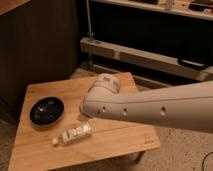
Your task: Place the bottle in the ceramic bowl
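Observation:
The bottle (75,134), clear plastic with a white cap and a pale label, lies on its side on the wooden table (120,142), cap toward the front left. The ceramic bowl (46,110), dark and glossy, sits empty just behind and left of the bottle. My white arm (150,107) reaches in from the right across the table, and its rounded joint (102,90) is just right of the bowl and above the bottle. My gripper is hidden behind this arm link, somewhere over the table's middle.
The small table's front edge (85,159) and right corner (156,145) are close. A dark cabinet wall (35,45) stands behind on the left. A low metal shelf rail (150,57) runs along the back. Speckled floor (185,155) lies to the right.

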Motion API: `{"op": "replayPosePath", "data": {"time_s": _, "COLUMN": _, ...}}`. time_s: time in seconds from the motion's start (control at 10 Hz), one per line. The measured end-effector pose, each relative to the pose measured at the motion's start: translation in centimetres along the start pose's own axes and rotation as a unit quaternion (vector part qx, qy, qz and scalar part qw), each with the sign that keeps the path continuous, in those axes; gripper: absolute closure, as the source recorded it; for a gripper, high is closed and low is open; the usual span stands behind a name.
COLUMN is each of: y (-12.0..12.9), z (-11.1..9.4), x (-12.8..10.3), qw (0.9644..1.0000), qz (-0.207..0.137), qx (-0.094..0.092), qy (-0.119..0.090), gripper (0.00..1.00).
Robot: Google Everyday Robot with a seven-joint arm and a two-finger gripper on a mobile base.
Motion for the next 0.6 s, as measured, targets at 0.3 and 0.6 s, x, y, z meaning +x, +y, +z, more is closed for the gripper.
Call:
{"op": "replayPosePath", "data": {"time_s": 0.3, "y": -0.2, "z": -0.3, "x": -0.2, "qw": 0.9995, "qz": -0.026, "qx": -0.001, "qy": -0.016, "gripper": 0.35}}
{"op": "replayPosePath", "data": {"time_s": 0.6, "y": -4.1, "z": -1.5, "x": -0.1, "qw": 0.9865, "qz": -0.116, "qx": -0.016, "qy": -0.115, "gripper": 0.35}}
